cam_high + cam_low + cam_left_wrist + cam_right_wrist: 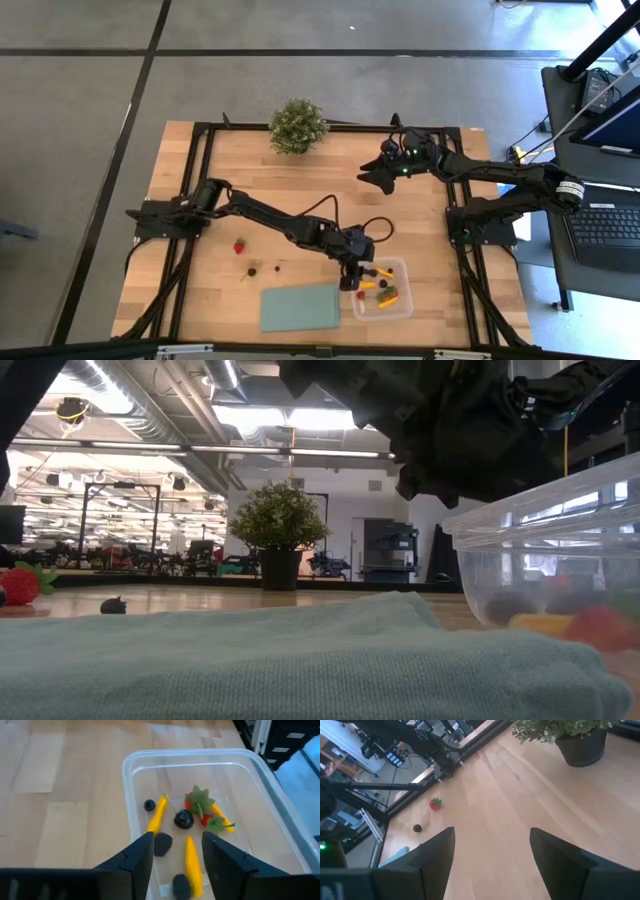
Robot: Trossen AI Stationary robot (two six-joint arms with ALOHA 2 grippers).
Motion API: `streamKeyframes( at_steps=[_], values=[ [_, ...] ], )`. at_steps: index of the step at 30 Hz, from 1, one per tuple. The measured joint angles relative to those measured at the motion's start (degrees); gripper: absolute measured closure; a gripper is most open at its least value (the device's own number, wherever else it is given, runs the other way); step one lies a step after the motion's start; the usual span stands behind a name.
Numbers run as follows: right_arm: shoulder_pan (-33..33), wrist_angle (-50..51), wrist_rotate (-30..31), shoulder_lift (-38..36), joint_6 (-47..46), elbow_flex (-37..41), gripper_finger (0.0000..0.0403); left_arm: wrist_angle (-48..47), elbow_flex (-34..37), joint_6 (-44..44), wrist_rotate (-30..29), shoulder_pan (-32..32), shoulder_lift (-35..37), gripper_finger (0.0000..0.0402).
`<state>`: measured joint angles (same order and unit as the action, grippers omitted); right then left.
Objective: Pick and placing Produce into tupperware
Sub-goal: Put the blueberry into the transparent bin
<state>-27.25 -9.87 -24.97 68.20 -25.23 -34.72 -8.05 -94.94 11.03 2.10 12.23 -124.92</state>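
The clear tupperware (400, 306) stands near the table's front edge, right of centre. It holds yellow-orange pieces (157, 815), dark berries (183, 819) and strawberries (199, 802). My left gripper (177, 862) hovers open and empty over the box's left part; it also shows in the high view (356, 266). On the table to the left lie one strawberry (239, 245) and two dark berries (253, 270). My right gripper (378, 172) waits open and empty at the far side, right of the plant; its own wrist view (492, 865) shows its fingers spread.
A pale-green cloth (300, 306) lies flat just left of the box. A potted plant (297, 125) stands at the far edge. Bare wood lies between the plant and the loose produce. Black frame rails (200, 180) run along both table sides.
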Motion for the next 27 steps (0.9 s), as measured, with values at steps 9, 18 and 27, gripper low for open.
streamKeyframes(
  at_steps=[9, 18, 27],
  values=[
    [0.01, 5.4, 0.0, 0.0, 3.82, 0.0, 0.0144, -4.53, 0.04, 0.87, 0.24, -0.36, 6.37, 0.0247],
    [0.01, 5.95, -0.03, 0.0, 4.9, 0.0, 0.0144, -29.7, 0.04, 5.21, -0.04, -0.83, 22.08, 0.0249],
    [0.01, 5.93, -0.02, 0.0, 6.1, 0.0, 0.0144, -45.71, -0.02, 13.07, 0.0, 4.04, 29.29, 0.0242]
  ],
)
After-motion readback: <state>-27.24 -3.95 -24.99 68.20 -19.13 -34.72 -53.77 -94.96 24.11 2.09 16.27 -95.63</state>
